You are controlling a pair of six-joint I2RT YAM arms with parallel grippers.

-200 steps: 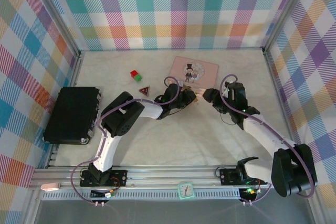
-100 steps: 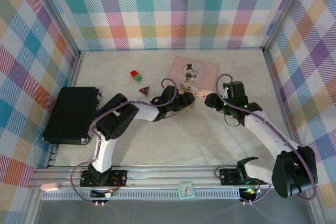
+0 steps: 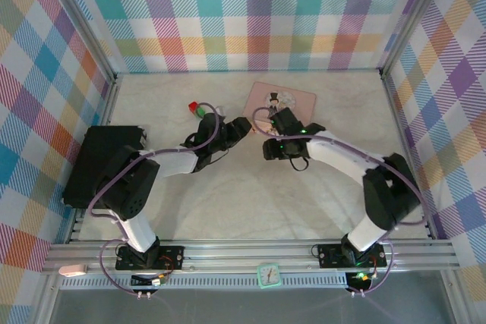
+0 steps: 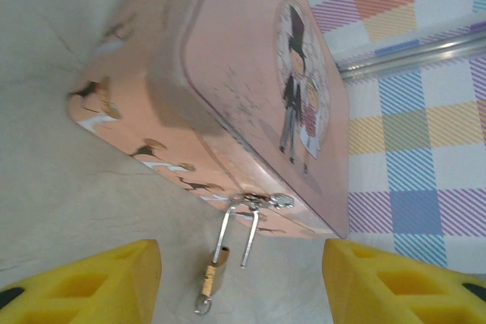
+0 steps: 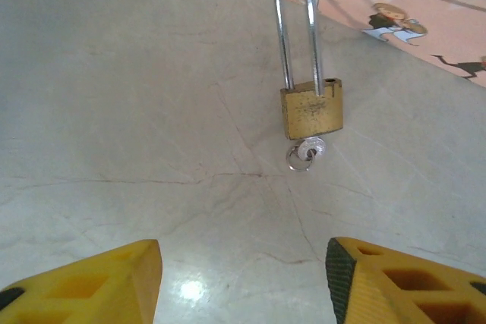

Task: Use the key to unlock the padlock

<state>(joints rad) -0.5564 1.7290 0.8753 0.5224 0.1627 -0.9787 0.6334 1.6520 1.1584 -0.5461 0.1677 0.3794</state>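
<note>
The left gripper has its yellow fingertips in the lower corners of the left wrist view, spread wide with nothing between them. The right gripper is equally wide and empty, low in the right wrist view.

Just above each gap is the padlock. It is a small brass body that appears to rest on the pale table, right of centre in the right wrist view and at lower centre in the left. Its thin silver shackle runs upward and hooks through the clasp on the side of the pink tin. Whether the shackle has released from the body cannot be told.

The key projects from the bottom of the brass body, a tiny bright head with a small ring. In the top view both grippers meet at the lower edge of the tin, slightly above frame centre.

Handling, as a judgement: padlock and key are rigid, light, smooth metal. The lock will probably pivot about the clasp or skid on the table if nudged.

- **Padlock:** one gripper should pinch the body across its flat brass faces to steady it.
- **Key:** the other should take the key by its head, flat sides against the pads. The hold is small and slippery, so alignment must be close.
</note>
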